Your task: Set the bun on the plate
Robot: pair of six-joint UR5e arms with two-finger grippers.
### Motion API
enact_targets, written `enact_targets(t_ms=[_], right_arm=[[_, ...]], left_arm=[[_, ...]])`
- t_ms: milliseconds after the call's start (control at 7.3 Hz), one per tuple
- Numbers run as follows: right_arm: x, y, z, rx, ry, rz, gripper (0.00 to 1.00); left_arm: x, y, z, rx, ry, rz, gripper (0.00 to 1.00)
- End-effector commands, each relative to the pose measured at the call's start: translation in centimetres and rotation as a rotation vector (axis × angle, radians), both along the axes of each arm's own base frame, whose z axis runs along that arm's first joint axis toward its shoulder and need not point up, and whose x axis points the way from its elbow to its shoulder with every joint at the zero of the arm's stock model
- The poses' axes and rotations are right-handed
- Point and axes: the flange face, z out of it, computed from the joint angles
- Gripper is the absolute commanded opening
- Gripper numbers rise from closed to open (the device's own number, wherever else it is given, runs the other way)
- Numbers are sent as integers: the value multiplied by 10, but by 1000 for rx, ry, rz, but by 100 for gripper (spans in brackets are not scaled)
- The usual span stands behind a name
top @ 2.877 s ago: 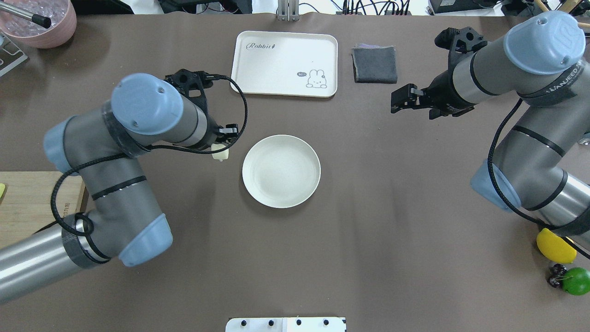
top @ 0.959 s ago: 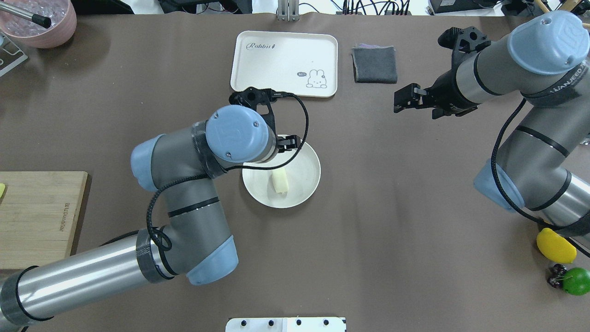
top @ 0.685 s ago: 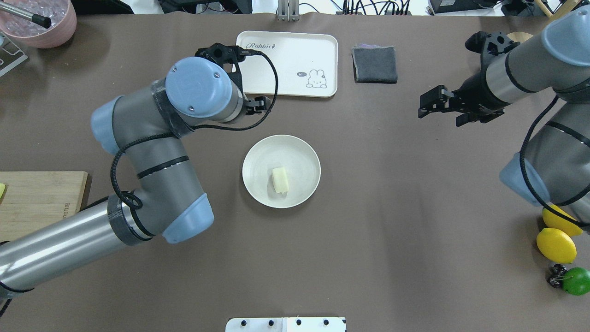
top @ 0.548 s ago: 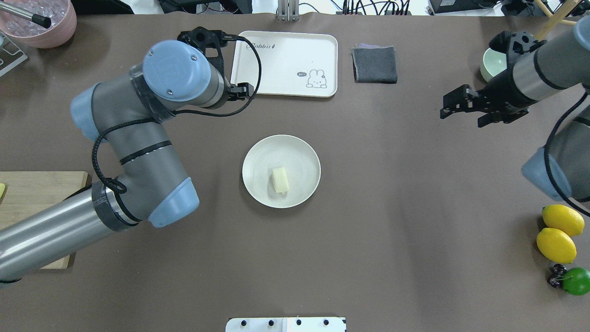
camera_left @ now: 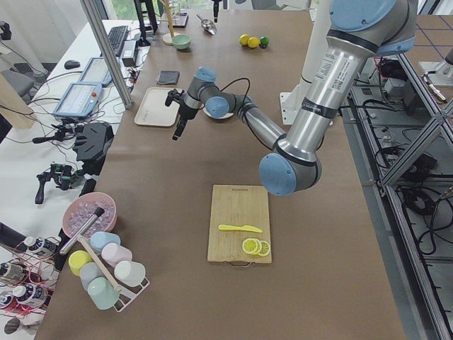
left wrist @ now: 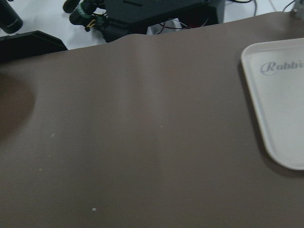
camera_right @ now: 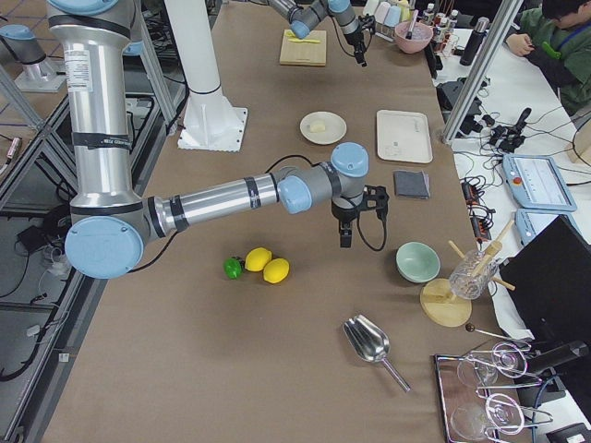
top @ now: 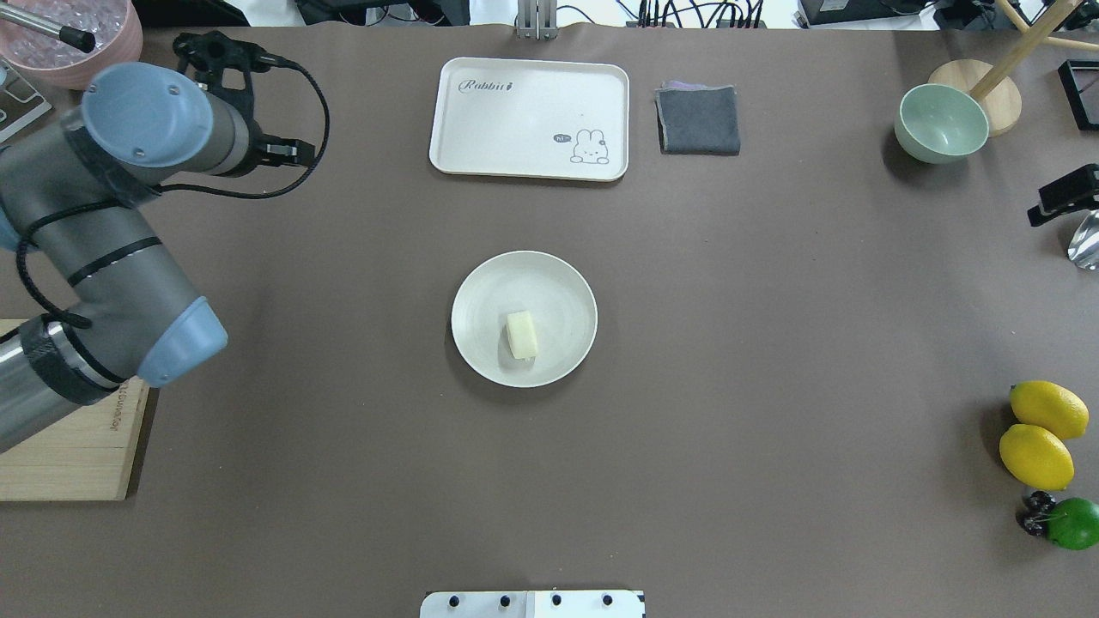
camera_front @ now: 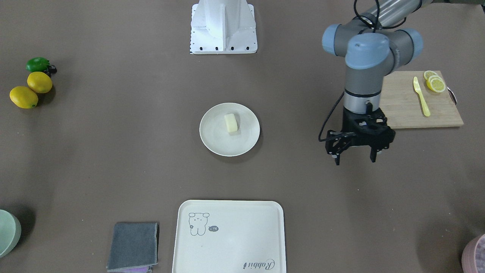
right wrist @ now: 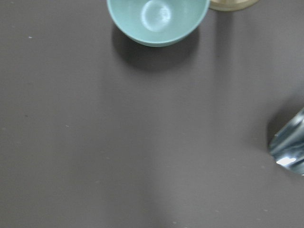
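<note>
You had the bun (top: 521, 334) lying on the plate (top: 560, 290) in the middle of the surface (top: 755, 360), toward its near side. Farther left, the left hand (camera_front: 355, 157) hung empty, fingers spread. At the right edge, the right hand (top: 1063, 196) was half cut off; you could not tell its state

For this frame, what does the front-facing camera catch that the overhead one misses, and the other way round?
Front-facing only: the left gripper seen whole, open and empty, plus the lemon slices and yellow knife on the cutting board. Overhead only: the metal scoop and the wooden stand beside the green bowl. Both: the bun lying on the plate, no gripper near it, the tray, the grey cloth, two lemons and the lime.
</note>
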Motion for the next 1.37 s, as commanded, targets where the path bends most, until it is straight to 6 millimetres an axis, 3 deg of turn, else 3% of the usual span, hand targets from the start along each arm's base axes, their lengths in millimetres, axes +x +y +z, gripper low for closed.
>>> enact_targets(t_ms=[0, 137, 274, 411, 548, 685, 822, 1233], right_arm=[[80, 19, 52, 10, 16, -47, 100], [96, 28, 69, -17, -9, -24, 100], [97, 29, 71, -18, -13, -22, 100], [97, 25, 67, -18, -12, -14, 100], [97, 21, 62, -11, -9, -12, 100], [96, 14, 56, -5, -10, -12, 100], [97, 14, 54, 0, -11, -11, 100], [97, 17, 56, 4, -13, -12, 100]], left_arm=[[-146, -2, 57, -29, 0, 160, 97], [-227, 3, 100, -61, 27, 208, 97], [-306, 10, 135, -115, 89, 209, 97], [-353, 15, 161, -163, 103, 226, 97], [-374, 22, 200, -197, 80, 270, 97], [-376, 32, 223, -222, 77, 289, 97], [-377, 42, 236, -237, 79, 291, 97], [-378, 45, 241, -249, 80, 291, 97]])
